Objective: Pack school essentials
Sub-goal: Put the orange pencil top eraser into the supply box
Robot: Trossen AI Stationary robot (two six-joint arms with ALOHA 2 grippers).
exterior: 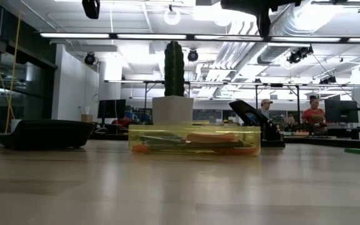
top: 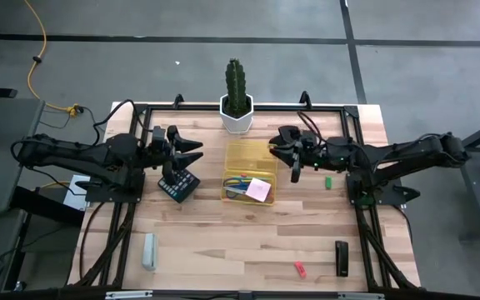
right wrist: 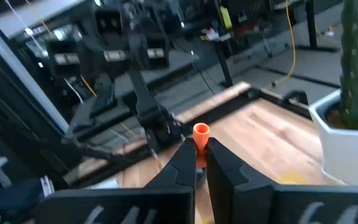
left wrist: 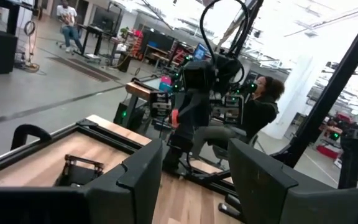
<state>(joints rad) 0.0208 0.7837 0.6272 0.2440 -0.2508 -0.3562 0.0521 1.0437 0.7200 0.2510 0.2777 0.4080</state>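
Nearest the low camera: bare wooden table (exterior: 180, 187), then yellow translucent case (exterior: 194, 140) with scissors and pink sticky-note pad (top: 258, 190) already inside. Right gripper (right wrist: 199, 152) raised beside the case's far right corner, fingers pressed together on an orange-tipped piece (right wrist: 201, 133), probably a pencil. Left gripper (top: 188, 150) hangs spread above a dark calculator (top: 178, 184), idle. Step in hand, as I judge: carrying the piece over. Next: shift above the case, lower, release. Green piece (top: 327, 181) and red piece (top: 300, 268) lie unpacked.

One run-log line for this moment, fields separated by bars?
left gripper: open, beside calculator | right gripper: shut on orange-tipped piece, beside yellow box
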